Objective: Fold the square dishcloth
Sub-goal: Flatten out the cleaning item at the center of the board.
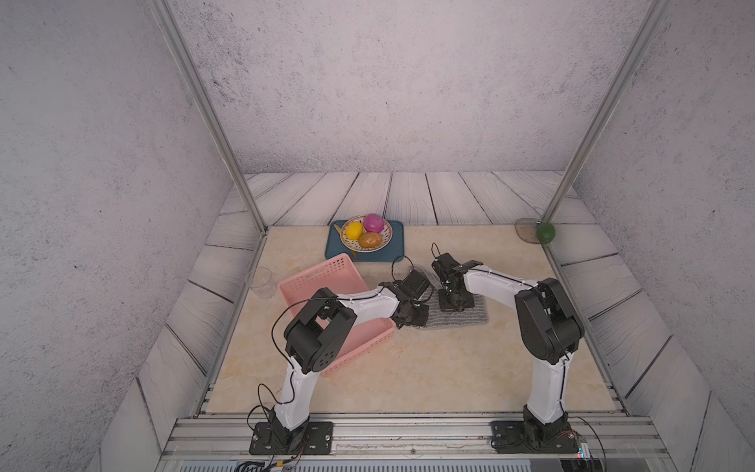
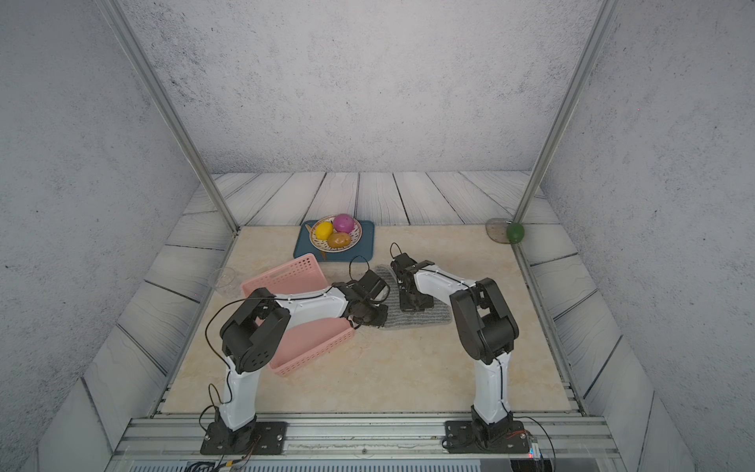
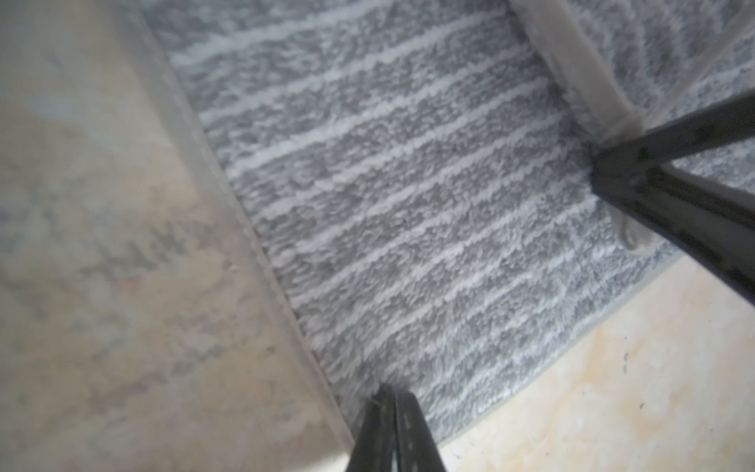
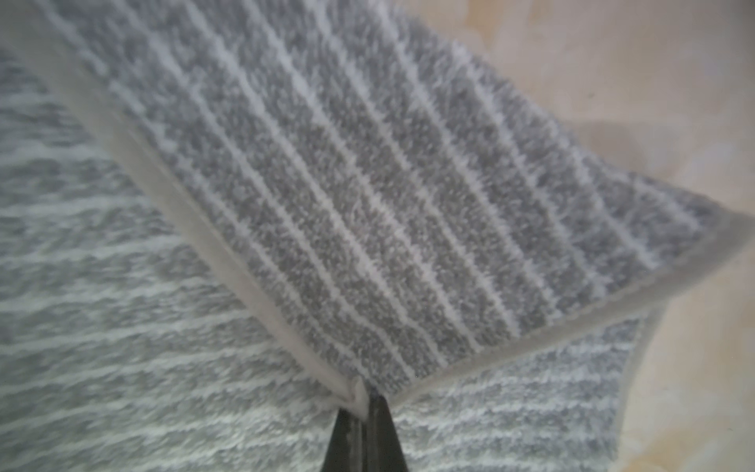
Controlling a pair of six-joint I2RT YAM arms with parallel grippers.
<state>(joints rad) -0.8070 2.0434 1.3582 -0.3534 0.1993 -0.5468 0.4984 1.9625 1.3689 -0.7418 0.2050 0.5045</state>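
Dishcloth (image 4: 367,204) corner in right jaws, edge in left jaws.

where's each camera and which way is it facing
Top views: high above the arm bases, looking down and forward over the table; both show left arm, right arm and square dishcloth.
Left wrist: on the left arm, looking along the left claw, shut on a dishcloth corner; the right claw shows too.
Right wrist: on the right arm, looking along the right claw, shut on a folded-over dishcloth corner.
Shared: both wrist views show the dishcloth and right claw.
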